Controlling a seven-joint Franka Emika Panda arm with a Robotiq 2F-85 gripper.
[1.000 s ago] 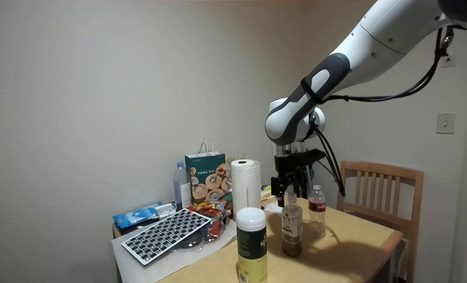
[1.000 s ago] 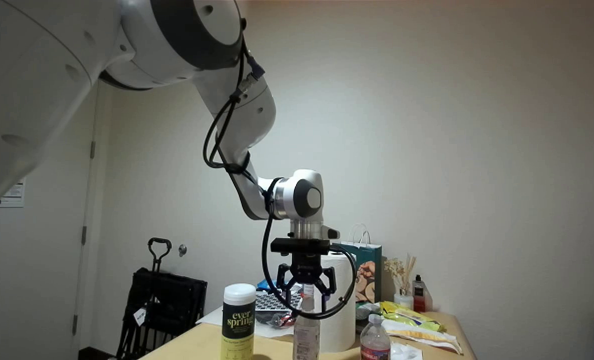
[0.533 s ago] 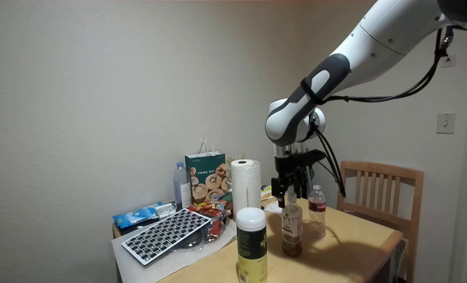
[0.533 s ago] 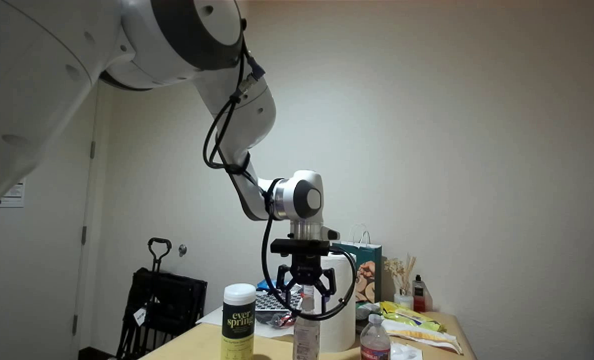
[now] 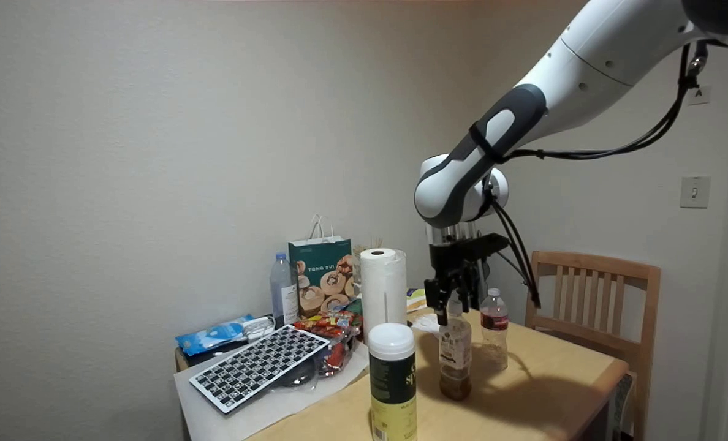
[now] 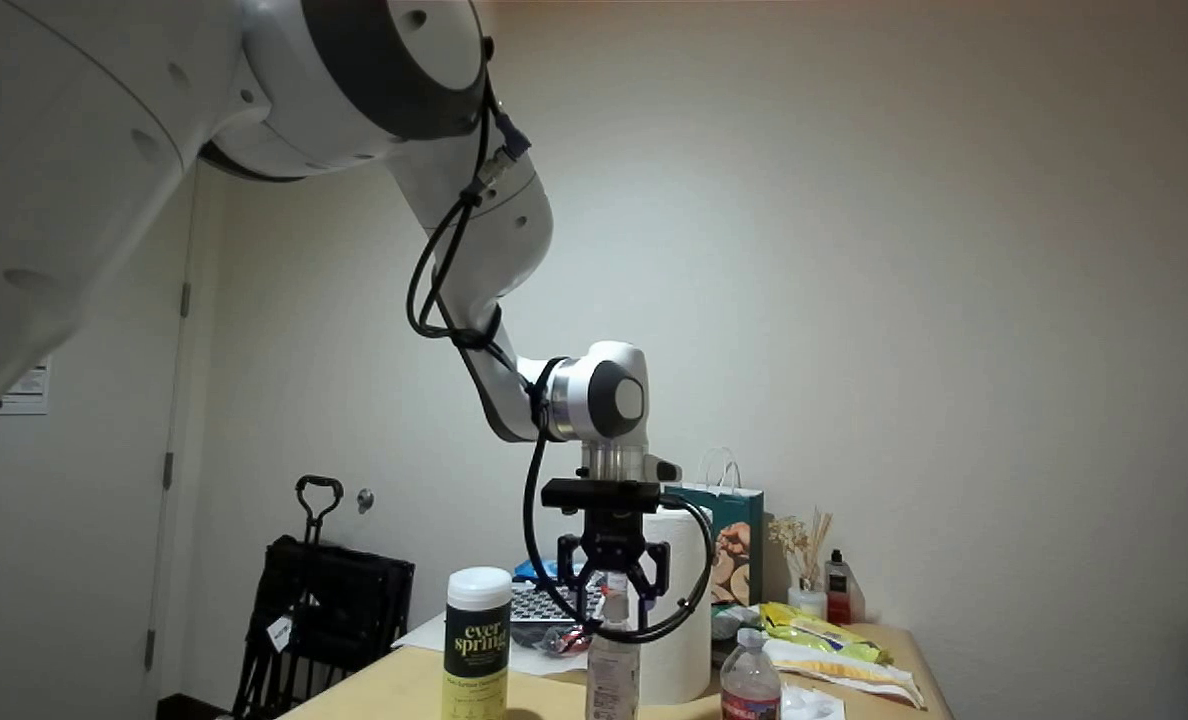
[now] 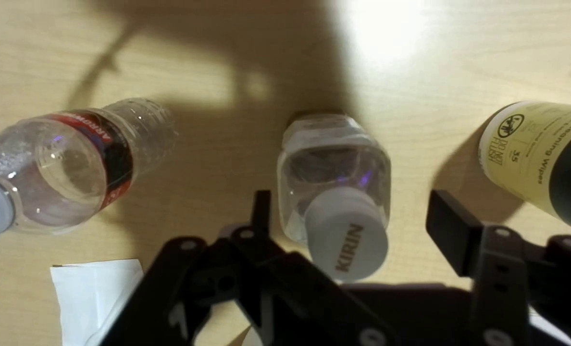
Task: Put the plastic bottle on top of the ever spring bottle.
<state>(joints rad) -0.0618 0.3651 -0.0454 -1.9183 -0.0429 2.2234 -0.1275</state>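
Observation:
The plastic bottle (image 5: 455,352) stands upright on the table, clear with brown at its base. It also shows in an exterior view (image 6: 612,682) and in the wrist view (image 7: 333,158), its white cap lettered KIRIN. The ever spring bottle (image 5: 393,383), white-capped with a dark label and yellow-green body, stands beside it, also in an exterior view (image 6: 477,650) and at the right of the wrist view (image 7: 530,149). My gripper (image 7: 355,223) is open, pointing down, its fingers on either side of the plastic bottle's cap with gaps visible. It shows in both exterior views (image 5: 458,308) (image 6: 612,605).
A clear bottle with a red label (image 5: 494,324) stands close by, at the left in the wrist view (image 7: 83,158). A paper towel roll (image 5: 383,291) stands behind. A checkerboard (image 5: 260,367), snack bags (image 6: 819,635) and a white paper piece (image 7: 93,293) lie around.
My gripper has come down very slightly around the plastic bottle's neck. Its fingers have drawn a little closer together. The bottles have not moved.

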